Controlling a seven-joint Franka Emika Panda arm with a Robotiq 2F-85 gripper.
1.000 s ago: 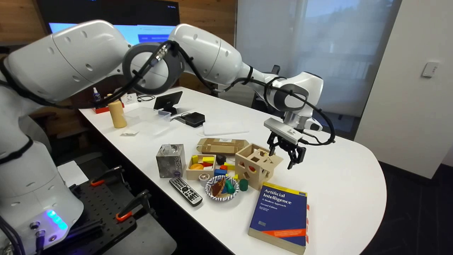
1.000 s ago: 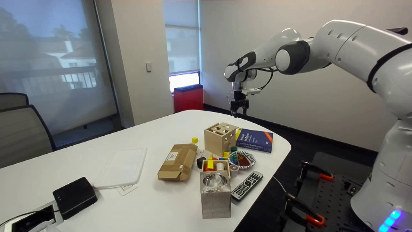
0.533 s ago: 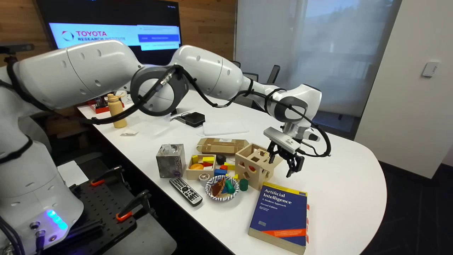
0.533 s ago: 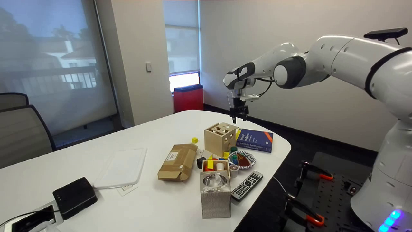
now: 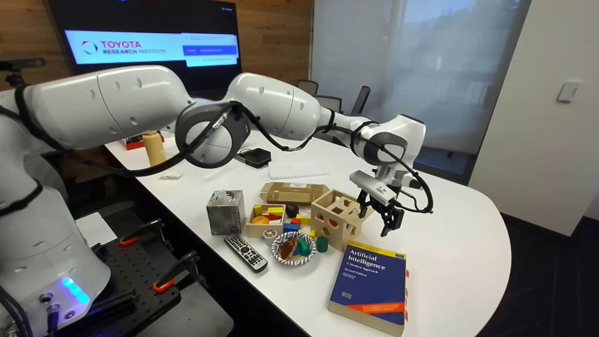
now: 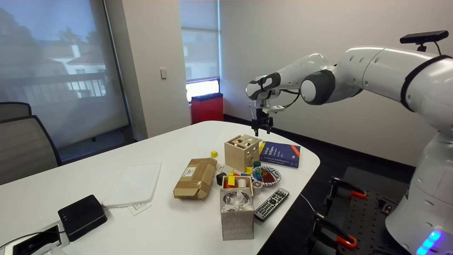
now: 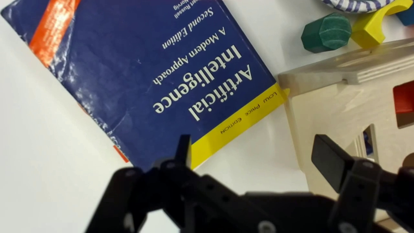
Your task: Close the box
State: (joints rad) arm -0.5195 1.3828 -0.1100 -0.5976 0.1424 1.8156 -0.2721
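Wrist view downward, near box [image 7: 343,108]

Daylight is filtering through the shades [image 5: 360,51] beyond the far edge of the tabletop [image 5: 458,248]; in an exterior view a window strip [image 6: 203,89] is burning white. Past the rounded corner, the floor [image 5: 552,281] is going black. In the wrist view, glare is whitening the creased edge of the book [image 7: 145,74], soft shadow is lying beside the box [image 7: 352,106], and the tool [image 7: 255,150] is looking blurred.

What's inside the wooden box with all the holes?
From above, I see something red inside the box. Most of the inside is covered, so I can't tell what else is there.
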